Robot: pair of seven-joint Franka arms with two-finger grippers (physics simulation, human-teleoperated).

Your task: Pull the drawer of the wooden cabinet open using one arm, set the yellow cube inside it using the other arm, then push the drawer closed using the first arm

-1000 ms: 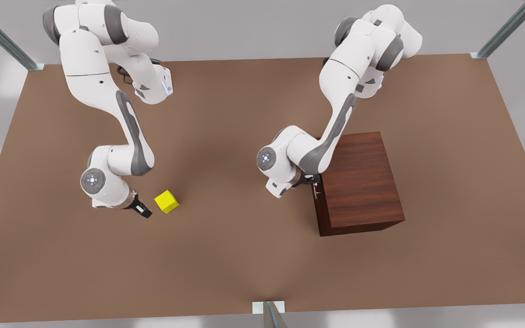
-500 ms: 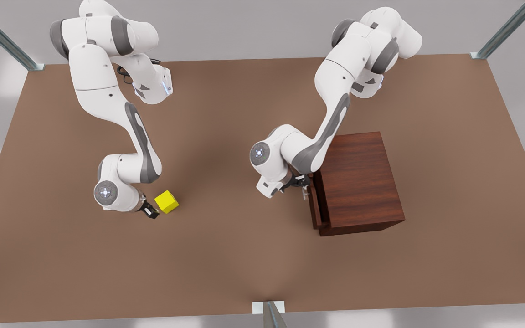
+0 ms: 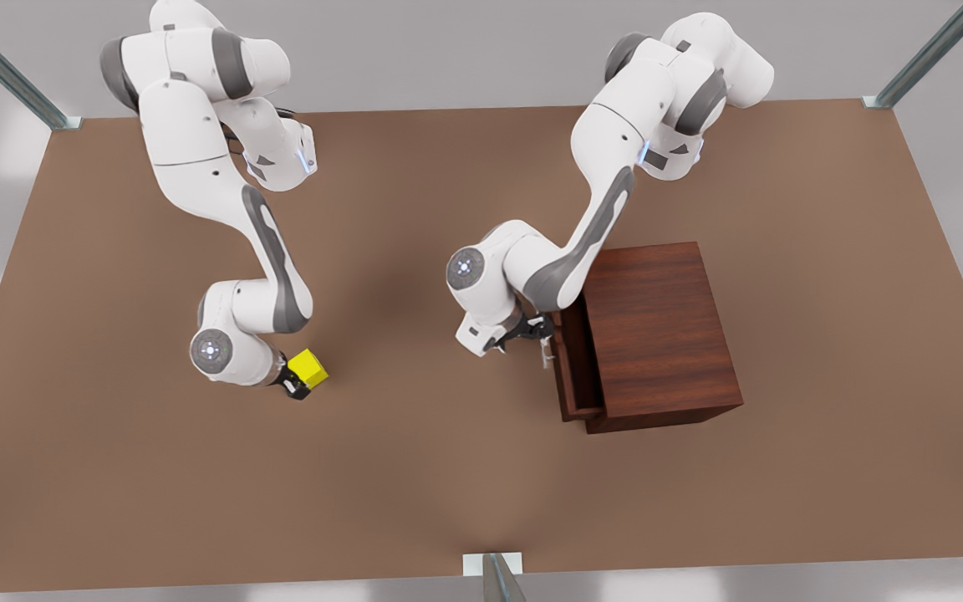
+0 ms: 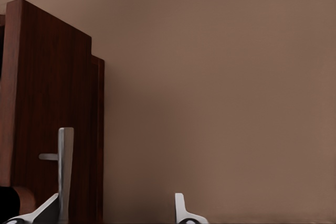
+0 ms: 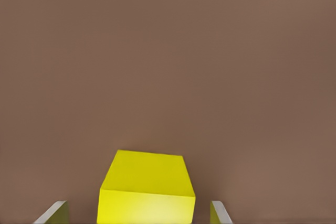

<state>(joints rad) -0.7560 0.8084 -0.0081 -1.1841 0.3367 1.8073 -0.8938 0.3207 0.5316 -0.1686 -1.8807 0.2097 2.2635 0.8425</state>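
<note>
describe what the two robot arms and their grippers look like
Both arms are alike: white rounded shells with grey panels, and a round joint cap with a small glowing blue-white dot. A black cable loops near the base of the arm on the front view's left. The left gripper and right gripper are black; in the wrist views their fingertips look pale silver-grey.

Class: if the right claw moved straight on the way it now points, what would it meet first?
The yellow cube, sitting directly ahead between the open right claw fingers; nothing else lies before it.
</note>
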